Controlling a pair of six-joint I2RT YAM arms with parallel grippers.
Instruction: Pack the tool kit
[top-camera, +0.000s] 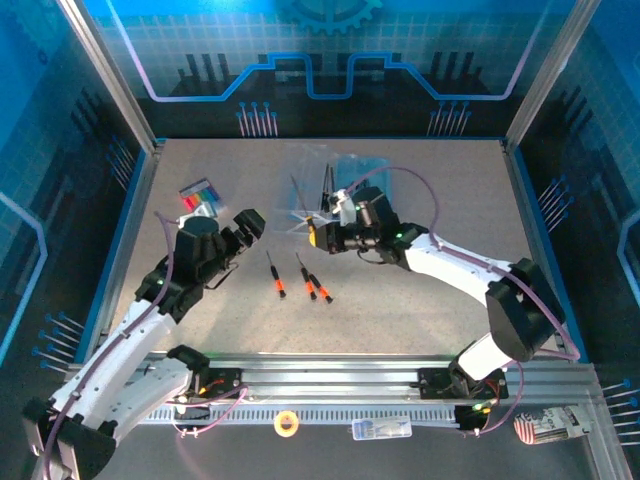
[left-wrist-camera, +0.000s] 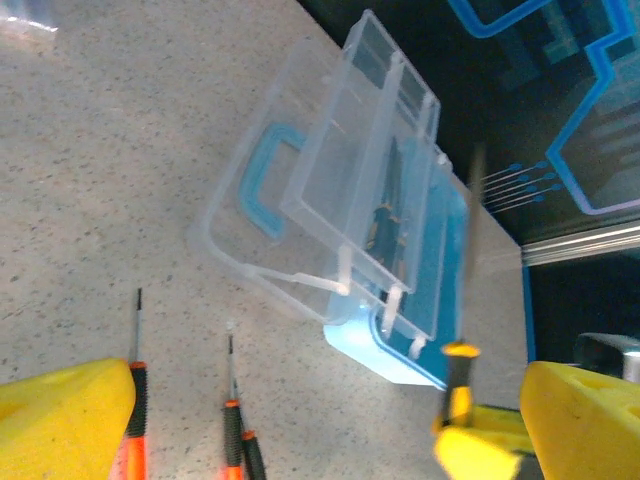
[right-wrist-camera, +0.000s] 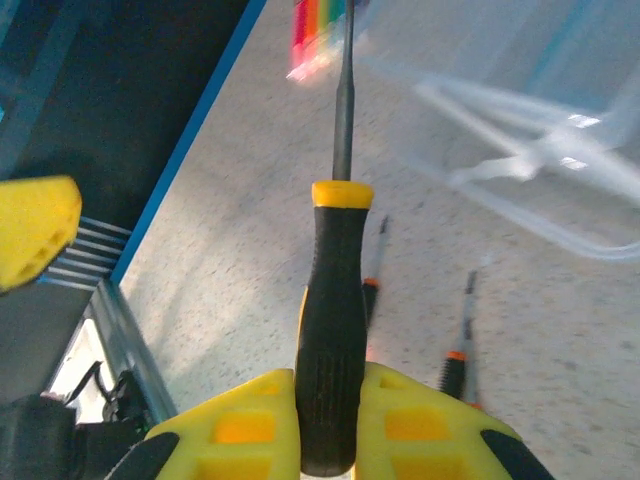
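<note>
Top external view: the clear case (top-camera: 345, 170) lies at the far middle of the table (top-camera: 400, 320). It looks open, w/ a blue handle showing thru the plastic. The right pincer (top-camera: 325, 237) sits just on the near side of the case, clenched on the black-and-yellow screwdriver (right-wrist-camera: 330, 330). The grip is low on the ribbed handle, shaft pointing away from the wrist toward the case. The left pincer (top-camera: 243, 229) is off the case's near-left, released, jaws wide, nothing btwn them. Three small orange screwdrivers (top-camera: 305, 278) lie flat on the table on the near side of the case, btwn the two pincers, close together but apart from the case. A rainbow bit set (top-camera: 198, 195) lies to the left of the case. Handling, my read: the big driver is stiff & fairly light, and the rubbery handle shouldn't slip, so the handle is the place to hold; the shaft is thin & smooth. The small ones are light, thin & prob. roll, so take each across its orange-black handle, not the needle shaft. The case is thin plastic, light, likely to slide if nudged, so lower tools in w/o pushing its wall.
</note>
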